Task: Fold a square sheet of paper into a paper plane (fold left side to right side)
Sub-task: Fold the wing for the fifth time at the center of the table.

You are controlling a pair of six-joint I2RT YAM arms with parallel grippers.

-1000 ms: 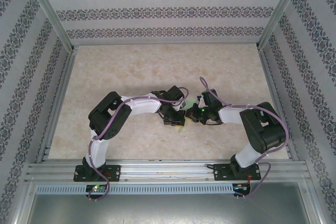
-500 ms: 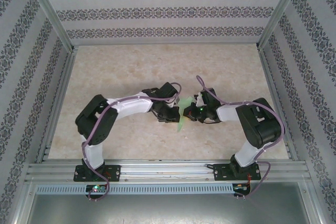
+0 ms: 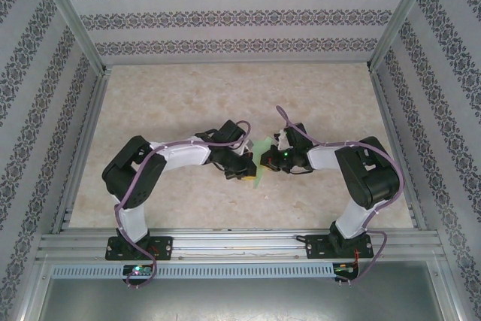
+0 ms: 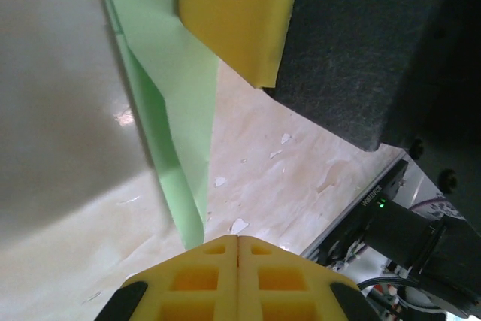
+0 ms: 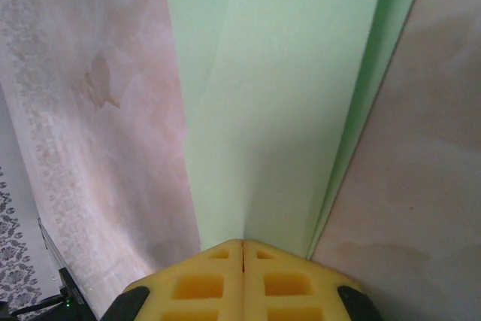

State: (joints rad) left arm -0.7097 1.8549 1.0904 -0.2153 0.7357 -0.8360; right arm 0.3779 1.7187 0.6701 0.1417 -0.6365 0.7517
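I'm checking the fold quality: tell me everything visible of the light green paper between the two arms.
The thin light green paper is plain, matte, folded lengthwise into overlapping layers with straight creases, forming a long narrow shape. It sits near the middle of the beige marbled tabletop. The shut right pincer pinches it where creases converge; a narrow strip reaches the shut left pincer, grip unclear.

table [image 3: 165,103]: a pale marbled surface is seen across the middle of the frame, enclosed by patterned walls [image 3: 225,16] at top, left and right.
metal rail [image 3: 240,242]: laid across the lower frame; 2 white-and-black arms are bolted to it and bent inward.
left gripper [image 3: 246,173]: placed just left of centre, against the green paper.
right gripper [image 3: 270,157]: placed just right of centre, against the same paper.
paper plane [image 3: 260,157]: a narrow light green piece is seen between the 2 grippers, pointed toward the bottom of the frame.
purple cables [image 3: 135,201]: run along both arms.
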